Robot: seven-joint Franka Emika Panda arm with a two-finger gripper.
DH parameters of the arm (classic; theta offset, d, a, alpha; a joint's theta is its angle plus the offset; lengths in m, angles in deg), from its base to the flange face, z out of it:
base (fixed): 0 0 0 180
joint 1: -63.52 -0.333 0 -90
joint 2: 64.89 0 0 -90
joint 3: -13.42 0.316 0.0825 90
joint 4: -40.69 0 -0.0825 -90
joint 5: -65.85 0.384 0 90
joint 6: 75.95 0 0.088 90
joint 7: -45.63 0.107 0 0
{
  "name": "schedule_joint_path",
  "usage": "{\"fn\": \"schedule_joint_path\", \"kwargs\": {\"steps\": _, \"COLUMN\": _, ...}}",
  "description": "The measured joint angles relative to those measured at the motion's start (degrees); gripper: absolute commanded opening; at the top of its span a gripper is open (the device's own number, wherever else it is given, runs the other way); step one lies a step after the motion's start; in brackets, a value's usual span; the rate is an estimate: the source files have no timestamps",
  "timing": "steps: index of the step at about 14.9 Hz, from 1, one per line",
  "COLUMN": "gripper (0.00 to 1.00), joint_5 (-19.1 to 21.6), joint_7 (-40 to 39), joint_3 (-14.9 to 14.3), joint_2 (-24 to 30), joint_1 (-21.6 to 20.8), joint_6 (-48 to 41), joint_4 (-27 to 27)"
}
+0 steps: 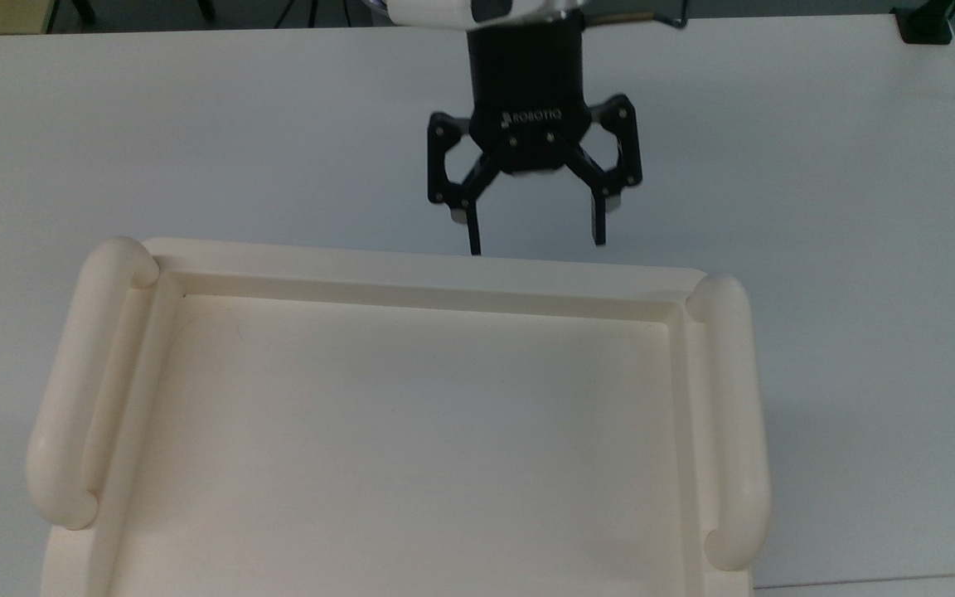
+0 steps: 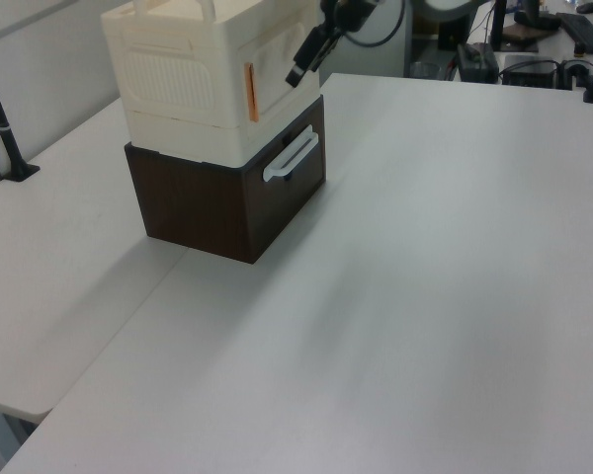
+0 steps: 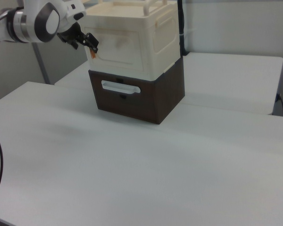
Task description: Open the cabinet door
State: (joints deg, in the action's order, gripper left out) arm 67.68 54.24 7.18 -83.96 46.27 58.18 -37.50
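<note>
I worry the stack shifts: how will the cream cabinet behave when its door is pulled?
The cabinet looks like thin moulded plastic, so probably light and apt to slide or tip on the dark drawer box. The cabinet door may flex. The gripper is open.

Soft, even light fills all three views, bright without harsh glare. In the top view the bench [image 1: 817, 166] reads pale grey-blue, with a faint diffuse shadow under the gripper [image 1: 534, 239] and a soft darker band on the bench along the top view's right of the cream cabinet [image 1: 411, 431]. The cabinet's recessed top looks washed out, low in contrast. In the left view the gripper [image 2: 298, 75] is smeared by motion blur. In the right view a mild shadow sits at the base of the dark drawer unit [image 3: 155, 96], and the background looks slightly hazy.
</note>
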Motion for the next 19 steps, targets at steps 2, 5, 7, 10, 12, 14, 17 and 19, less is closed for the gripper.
{"fn": "schedule_joint_path", "kwargs": {"steps": 2, "gripper": 1.00, "joint_5": 0.00, "joint_7": 1.34, "joint_3": -2.21, "joint_2": -3.91, "joint_1": -2.41, "joint_6": 2.67, "joint_4": 3.65}}
{"fn": "schedule_joint_path", "kwargs": {"steps": 5, "gripper": 1.00, "joint_5": -0.01, "joint_7": 3.52, "joint_3": -3.95, "joint_2": -7.00, "joint_1": -3.56, "joint_6": 4.25, "joint_4": 7.07}}
{"fn": "schedule_joint_path", "kwargs": {"steps": 7, "gripper": 1.00, "joint_5": -0.17, "joint_7": 3.71, "joint_3": -4.44, "joint_2": -8.04, "joint_1": -3.92, "joint_6": 5.07, "joint_4": 8.05}}
{"fn": "schedule_joint_path", "kwargs": {"steps": 10, "gripper": 0.86, "joint_5": -2.32, "joint_7": 5.51, "joint_3": -4.47, "joint_2": -8.50, "joint_1": -4.58, "joint_6": 5.21, "joint_4": 8.81}}
{"fn": "schedule_joint_path", "kwargs": {"steps": 12, "gripper": 0.63, "joint_5": -5.18, "joint_7": 7.70, "joint_3": -4.47, "joint_2": -8.52, "joint_1": -4.84, "joint_6": 6.10, "joint_4": 8.97}}
{"fn": "schedule_joint_path", "kwargs": {"steps": 14, "gripper": 0.61, "joint_5": -8.18, "joint_7": 9.60, "joint_3": -4.46, "joint_2": -8.58, "joint_1": -4.88, "joint_6": 7.76, "joint_4": 8.97}}
{"fn": "schedule_joint_path", "kwargs": {"steps": 17, "gripper": 0.52, "joint_5": -9.91, "joint_7": 10.82, "joint_3": -4.43, "joint_2": -8.68, "joint_1": -4.99, "joint_6": 8.16, "joint_4": 8.97}}
{"fn": "schedule_joint_path", "kwargs": {"steps": 19, "gripper": 0.44, "joint_5": -9.93, "joint_7": 10.83, "joint_3": -4.43, "joint_2": -8.69, "joint_1": -5.20, "joint_6": 8.17, "joint_4": 8.97}}
